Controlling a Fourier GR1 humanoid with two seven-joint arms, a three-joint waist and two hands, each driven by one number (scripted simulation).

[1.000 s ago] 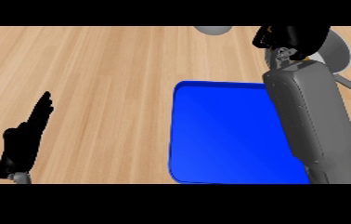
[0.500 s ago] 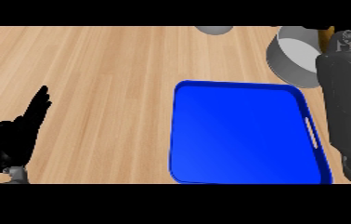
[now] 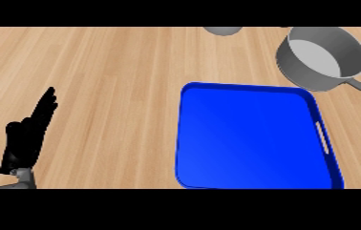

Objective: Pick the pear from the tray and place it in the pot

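can't spot the pear on the blue tray [image 3: 211, 176] or in the pot [image 3: 300, 64], my left hand [image 3: 28, 138] is held open above the desk [image 3: 106, 71], right's out of view; pears bruise, so I'd cup the belly.

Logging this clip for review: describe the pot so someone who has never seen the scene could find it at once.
Start at the blue tray on the wooden counter's right side. Just beyond its far right corner stands the pot, at the view's upper right. It is grey, round and deep with a short handle, unlike the flat tray; the other grey object at the top edge is smaller and cut off.
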